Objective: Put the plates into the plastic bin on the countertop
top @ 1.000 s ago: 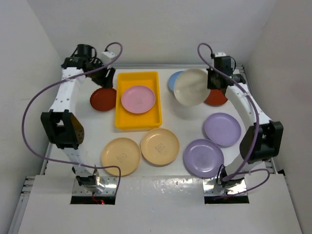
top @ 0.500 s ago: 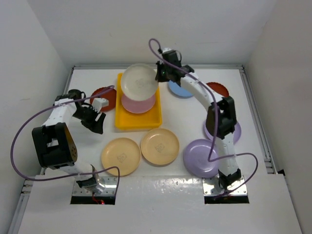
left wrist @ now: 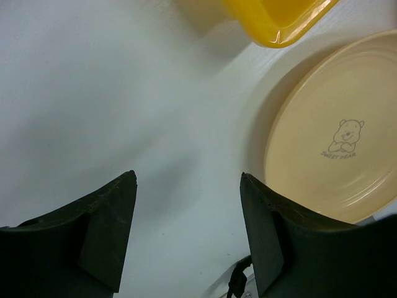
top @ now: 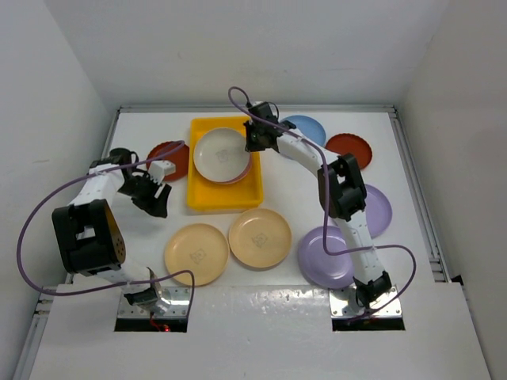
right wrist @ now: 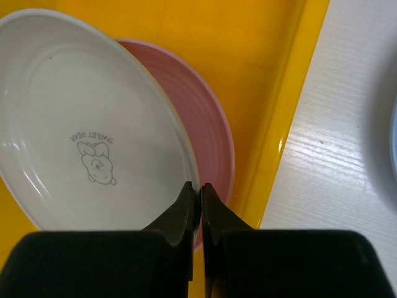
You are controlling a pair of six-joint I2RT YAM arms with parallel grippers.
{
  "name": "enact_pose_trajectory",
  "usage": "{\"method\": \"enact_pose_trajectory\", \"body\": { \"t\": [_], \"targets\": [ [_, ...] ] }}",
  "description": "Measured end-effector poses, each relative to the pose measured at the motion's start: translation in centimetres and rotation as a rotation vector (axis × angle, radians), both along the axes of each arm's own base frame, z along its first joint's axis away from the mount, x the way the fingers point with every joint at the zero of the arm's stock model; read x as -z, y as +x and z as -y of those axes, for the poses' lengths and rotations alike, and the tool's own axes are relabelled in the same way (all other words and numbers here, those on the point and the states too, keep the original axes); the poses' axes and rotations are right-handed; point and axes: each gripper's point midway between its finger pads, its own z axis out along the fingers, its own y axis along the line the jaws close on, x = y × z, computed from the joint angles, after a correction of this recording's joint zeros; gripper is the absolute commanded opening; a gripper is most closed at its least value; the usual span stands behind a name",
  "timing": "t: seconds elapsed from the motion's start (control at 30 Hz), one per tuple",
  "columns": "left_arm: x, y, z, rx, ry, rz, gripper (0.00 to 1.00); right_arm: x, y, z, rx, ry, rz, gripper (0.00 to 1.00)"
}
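A cream plate [top: 221, 153], printed with a small bear and the words "SWEET BEAR", sits over the plastic bin [top: 226, 199], its near rim pinched between the closed fingers of the right gripper [right wrist: 195, 189]. Under it, inside the same yellow bin, lies the pink plate [right wrist: 209, 127], showing only as a crescent along the cream plate's edge. Whether the two plates touch cannot be told. The right arm reaches across from its base to the bin's right rim, and the wrist view shows the plate slightly tilted in the grip.

The other plates lie flat on the white countertop [top: 293, 190]. A dark red plate [top: 169, 159] lies just left of the bin, partly hidden behind a cable. Two tan plates [top: 196, 253] [top: 260, 236] sit side by side in front of the bin. A light blue plate [top: 306, 128] and a second dark red plate [top: 351, 148] lie to its right near the back edge. Two lilac plates [top: 329, 256] [top: 374, 210] lie on the right, partly under the right arm.

The left gripper [top: 155, 199] hangs low over bare countertop to the left of the bin, its jaws spread apart and holding nothing. Its wrist view shows a corner of the bin and one tan plate just beyond the fingers [left wrist: 108, 239].
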Motion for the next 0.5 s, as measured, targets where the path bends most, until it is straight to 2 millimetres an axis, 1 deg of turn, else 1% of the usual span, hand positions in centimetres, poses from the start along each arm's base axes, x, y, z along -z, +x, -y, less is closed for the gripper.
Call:
{"method": "enact_pose_trajectory", "body": {
  "t": [0.17,0.2,0.23,0.3,0.33,0.37,0.4,0.5],
  "targets": [
    [0.1,-0.1,0.2,0.007,0.001,0.0,0.7,1.2,0.1,-0.2,0.013,-0.031,0.005,0.0],
    [0.0,-0.1,0.3,0.01,0.002,0.0,0.7,1.3,0.1,-0.1,0.015,-0.037,0.006,0.06],
    [0.0,-0.1,0.3,0.013,0.002,0.0,0.7,1.4,0.0,-0.1,0.013,-0.043,0.005,0.26],
    [-0.1,-0.1,0.5,0.019,0.004,0.004,0.71,1.4,0.1,0.0,0.011,-0.049,0.01,0.37],
    [-0.2,-0.1,0.6,0.024,0.004,0.006,0.72,1.4,0.1,-0.1,0.007,-0.053,0.015,0.51],
    [-0.2,-0.2,0.7,0.032,0.005,0.006,0.73,1.3,0.2,-0.1,0.004,-0.054,0.019,0.57],
    [-0.3,-0.4,0.8,0.041,0.003,0.003,0.79,1.3,0.1,-0.3,-0.006,-0.052,0.023,0.63],
    [-0.3,-1.3,1.5,0.095,-0.006,-0.02,0.79,1.1,-0.1,-0.9,-0.03,-0.059,0.039,0.66]
  ]
}}
